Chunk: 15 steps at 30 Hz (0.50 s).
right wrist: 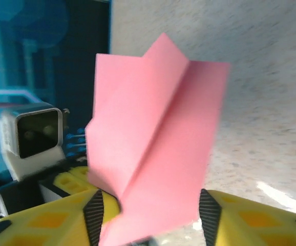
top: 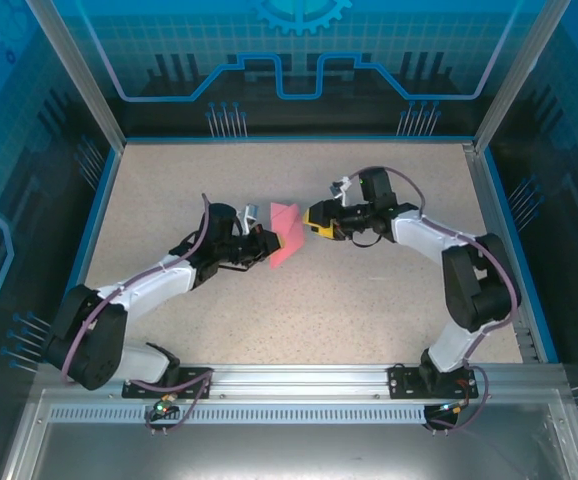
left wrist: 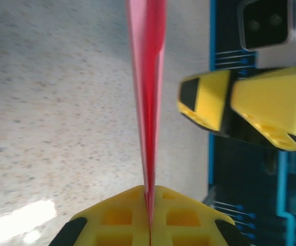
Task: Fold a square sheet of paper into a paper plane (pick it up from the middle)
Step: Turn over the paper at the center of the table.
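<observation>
Paper plane (top: 287,235) mostly folded, held near the centre of the table (top: 369,310).
The left gripper (top: 265,243), at 8 o'clock from the plane, has its jaws pressed together on one edge of it. The right gripper (top: 312,222), at 2 o'clock, stands just beside it with jaws apart, gripping nothing. A centre crease and side flaps are made. If the wings are finished I cannot say surely, because the right wrist view is blurred.
</observation>
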Motion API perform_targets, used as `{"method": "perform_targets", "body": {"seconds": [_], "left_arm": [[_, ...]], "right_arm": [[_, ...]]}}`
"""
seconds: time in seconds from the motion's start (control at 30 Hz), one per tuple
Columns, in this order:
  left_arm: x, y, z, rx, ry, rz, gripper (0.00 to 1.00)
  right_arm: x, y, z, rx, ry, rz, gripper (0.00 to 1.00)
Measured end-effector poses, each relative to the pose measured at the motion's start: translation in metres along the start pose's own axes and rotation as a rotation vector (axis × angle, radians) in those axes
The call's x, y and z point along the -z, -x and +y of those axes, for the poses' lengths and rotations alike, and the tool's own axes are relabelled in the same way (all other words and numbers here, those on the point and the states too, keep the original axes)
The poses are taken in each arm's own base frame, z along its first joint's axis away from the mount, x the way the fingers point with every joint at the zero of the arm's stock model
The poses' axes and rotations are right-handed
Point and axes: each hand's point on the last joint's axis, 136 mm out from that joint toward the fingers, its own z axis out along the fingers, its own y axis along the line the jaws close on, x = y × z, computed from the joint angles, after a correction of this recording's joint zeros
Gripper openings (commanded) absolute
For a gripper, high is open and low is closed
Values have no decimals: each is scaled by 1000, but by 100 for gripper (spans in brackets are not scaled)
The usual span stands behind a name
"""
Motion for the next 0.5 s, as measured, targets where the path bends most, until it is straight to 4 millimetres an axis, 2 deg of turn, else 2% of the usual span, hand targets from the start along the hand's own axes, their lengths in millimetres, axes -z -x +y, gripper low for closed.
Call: {"method": "perform_targets", "body": {"seconds": [0.17,0.3,0.4,0.5], "left_arm": [[18,17,8,-124,284,-80,3],[31,22,10,-250,526,-117,3],[36,23,25,-325,727,-117,3],[38,21,51,-382,930,-89,3]], "right_arm": [[26,2,-11,67,-179,-97,84],[40,1,-19,105,-260,-148,88],[47,-2,-30,103,-319,-167,88],[51,-4,-40,93,-368,-178,88]]}}
